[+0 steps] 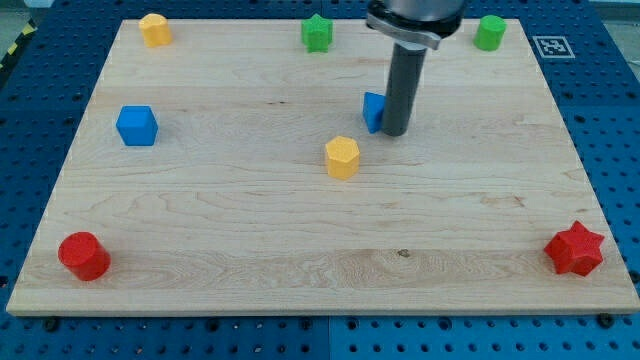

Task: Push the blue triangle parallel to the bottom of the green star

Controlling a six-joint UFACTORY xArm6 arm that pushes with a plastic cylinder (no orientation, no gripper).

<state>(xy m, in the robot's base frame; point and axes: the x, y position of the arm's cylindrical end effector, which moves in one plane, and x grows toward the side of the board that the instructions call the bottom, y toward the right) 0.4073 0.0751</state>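
Blue triangle (373,111) near board centre, toward the top edge, half hidden behind the rod; facing and long axis cannot be told. My tip (396,132) touching its right side, rod upright; no fingers, nothing held. Green star (317,32) at the top edge. Wooden board (300,250) on blue pegboard table (620,130).

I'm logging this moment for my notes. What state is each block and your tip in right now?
Small blue triangle block: partly hidden, touching my tip on its right.
My tip: down on the wooden board.
Green star block: untouched, top edge.
Yellow hexagonal block: free, below the triangle.
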